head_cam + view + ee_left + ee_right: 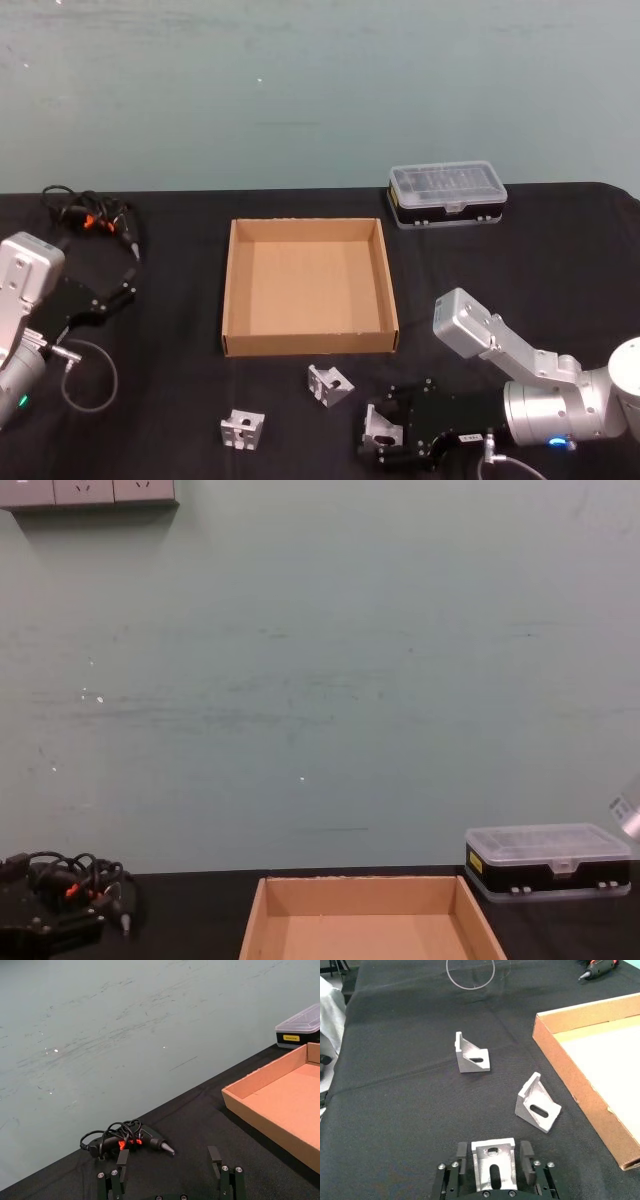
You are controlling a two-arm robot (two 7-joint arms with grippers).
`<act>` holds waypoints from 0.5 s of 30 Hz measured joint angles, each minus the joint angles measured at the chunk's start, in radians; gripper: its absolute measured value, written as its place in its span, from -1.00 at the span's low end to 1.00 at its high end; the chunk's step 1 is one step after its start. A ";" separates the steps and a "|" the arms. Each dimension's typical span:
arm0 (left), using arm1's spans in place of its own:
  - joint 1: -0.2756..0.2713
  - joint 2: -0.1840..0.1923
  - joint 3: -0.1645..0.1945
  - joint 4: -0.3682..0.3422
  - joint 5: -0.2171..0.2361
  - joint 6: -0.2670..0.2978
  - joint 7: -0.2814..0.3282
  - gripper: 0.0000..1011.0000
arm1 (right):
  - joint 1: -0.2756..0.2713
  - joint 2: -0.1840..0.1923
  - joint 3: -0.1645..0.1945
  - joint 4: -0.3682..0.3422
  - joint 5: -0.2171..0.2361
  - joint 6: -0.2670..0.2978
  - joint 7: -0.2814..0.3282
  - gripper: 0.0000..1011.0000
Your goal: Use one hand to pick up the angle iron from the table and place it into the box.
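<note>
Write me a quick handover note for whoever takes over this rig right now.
Right pincer: low at the table's near edge, fingers on either side of one angle iron; whether it grips yet is unclear.
Left pincer: open, idle at the left near a glue gun.
Two more angle irons sit loose on the table in front of the cardboard box.
Done: nothing in the box.
Left: lift, carry to the box, release.

Yellow label on the black organiser case (291,1038), its print too small to read, no other text legible anywhere
</note>
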 joint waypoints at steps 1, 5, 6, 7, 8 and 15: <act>0.000 0.000 0.000 0.000 0.000 0.000 0.000 0.98 | 0.000 0.000 0.000 0.000 0.000 0.000 0.000 0.29; 0.000 0.000 0.000 0.000 0.000 0.000 0.000 0.98 | -0.001 0.000 0.000 -0.001 0.000 -0.001 0.001 0.06; 0.000 0.000 0.000 0.000 0.000 0.000 0.000 0.98 | -0.001 0.000 0.000 -0.001 0.000 -0.001 0.001 0.01; 0.000 0.000 0.000 0.000 0.000 0.000 0.000 0.98 | -0.001 0.001 0.001 -0.001 -0.001 -0.001 0.001 -0.05; 0.000 0.000 0.000 0.000 0.000 0.000 0.000 0.98 | -0.001 0.001 0.001 -0.001 -0.001 -0.001 0.001 -0.10; 0.000 0.000 0.000 0.000 0.000 0.000 0.000 0.98 | -0.001 0.001 0.001 -0.001 -0.001 -0.002 0.001 -0.11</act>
